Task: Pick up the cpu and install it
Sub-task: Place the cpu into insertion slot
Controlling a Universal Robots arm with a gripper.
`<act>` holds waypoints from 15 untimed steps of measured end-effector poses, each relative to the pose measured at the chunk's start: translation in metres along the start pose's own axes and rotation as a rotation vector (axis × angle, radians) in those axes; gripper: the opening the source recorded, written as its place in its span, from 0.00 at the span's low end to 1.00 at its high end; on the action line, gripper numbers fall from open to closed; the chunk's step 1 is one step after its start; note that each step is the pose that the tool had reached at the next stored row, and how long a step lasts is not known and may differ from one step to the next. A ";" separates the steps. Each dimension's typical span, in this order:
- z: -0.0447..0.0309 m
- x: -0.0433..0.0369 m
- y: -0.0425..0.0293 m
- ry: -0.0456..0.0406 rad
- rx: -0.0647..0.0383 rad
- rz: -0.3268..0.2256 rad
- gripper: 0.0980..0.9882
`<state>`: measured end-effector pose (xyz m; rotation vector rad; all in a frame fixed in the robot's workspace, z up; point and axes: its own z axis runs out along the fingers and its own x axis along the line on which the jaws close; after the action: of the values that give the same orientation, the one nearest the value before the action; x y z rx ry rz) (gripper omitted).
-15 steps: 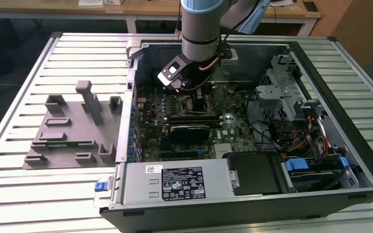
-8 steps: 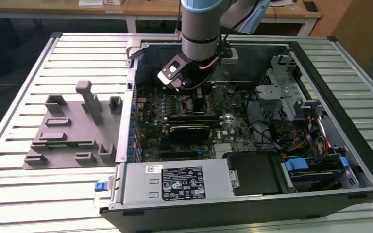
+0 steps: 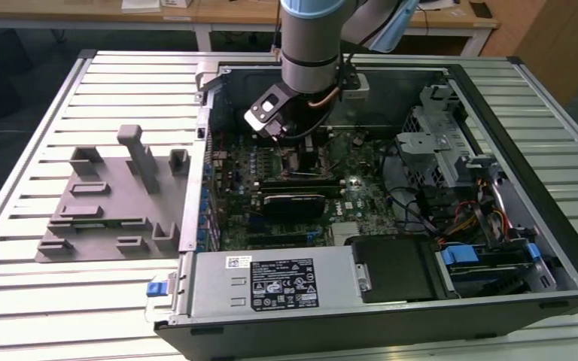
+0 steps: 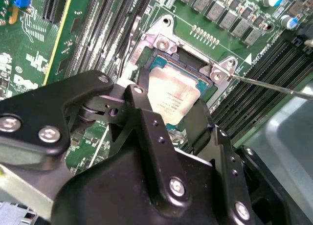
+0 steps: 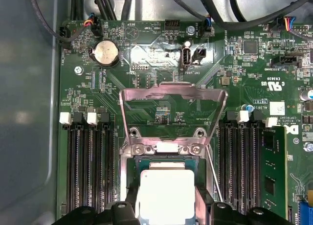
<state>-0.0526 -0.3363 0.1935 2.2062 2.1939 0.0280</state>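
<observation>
Entry: cpu (image 4: pixel 172 90), pale metal top, at the open socket (image 4: pixel 164 62) of the motherboard (image 5: pixel 146 54); load plate (image 5: pixel 173 92) raised. We cannot tell whether it is fully seated.

Handling, as we judge it: keep the cpu level, square to the socket frame, lowered straight without sliding, clear of the lever (image 4: pixel 274 86).

Gripper (image 4: pixel 172 118): open wider than the cpu, fingers (image 4: pixel 146 120) beside two opposite edges.

The open computer case (image 3: pixel 269 289) is seen whole from high above and well off in the exterior view. The socket (image 5: pixel 166 147) (image 4: pixel 164 41) and the cpu (image 5: pixel 166 195) (image 4: pixel 171 95) are shared at close range by both wrist views. They are looked down on squarely in the first and slantwise past the gripper (image 4: pixel 171 105) in the second.
</observation>
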 end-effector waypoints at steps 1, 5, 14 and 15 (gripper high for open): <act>0.0000 0.0000 0.0000 0.0001 0.000 0.000 0.50; -0.0002 0.0001 0.0001 0.0003 0.000 0.000 0.49; -0.0010 0.0000 0.0001 0.0003 0.000 0.000 0.50; -0.0011 0.0000 0.0001 0.0002 0.000 0.000 0.57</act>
<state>-0.0526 -0.3363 0.1946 2.2062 2.1940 0.0284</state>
